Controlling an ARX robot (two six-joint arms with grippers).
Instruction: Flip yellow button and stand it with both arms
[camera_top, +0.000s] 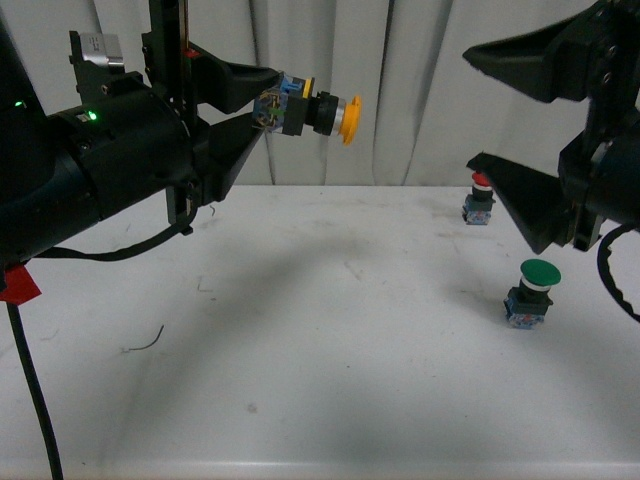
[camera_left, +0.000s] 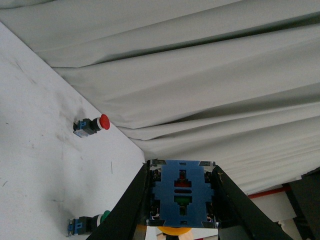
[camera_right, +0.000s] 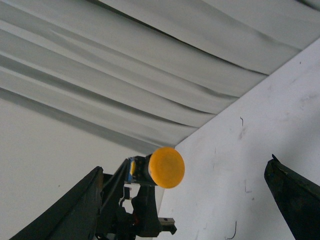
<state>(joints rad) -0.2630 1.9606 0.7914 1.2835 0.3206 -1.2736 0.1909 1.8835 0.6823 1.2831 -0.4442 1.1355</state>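
My left gripper (camera_top: 272, 106) is shut on the blue-grey base of the yellow button (camera_top: 322, 112) and holds it high above the table. The button lies sideways with its yellow cap toward my right arm. In the left wrist view the blue base (camera_left: 181, 192) sits clamped between the two black fingers (camera_left: 131, 205). My right gripper (camera_top: 468, 108) is open and empty, apart from the button at about the same height. In the right wrist view the yellow cap (camera_right: 166, 167) faces the camera between the spread fingers (camera_right: 292, 200).
A red-capped button (camera_top: 481, 198) and a green-capped button (camera_top: 531, 293) stand on the white table (camera_top: 330, 360) at the right, below my right arm. Both show in the left wrist view, red (camera_left: 91, 125) and green (camera_left: 90, 224). A grey curtain (camera_top: 400, 90) hangs behind.
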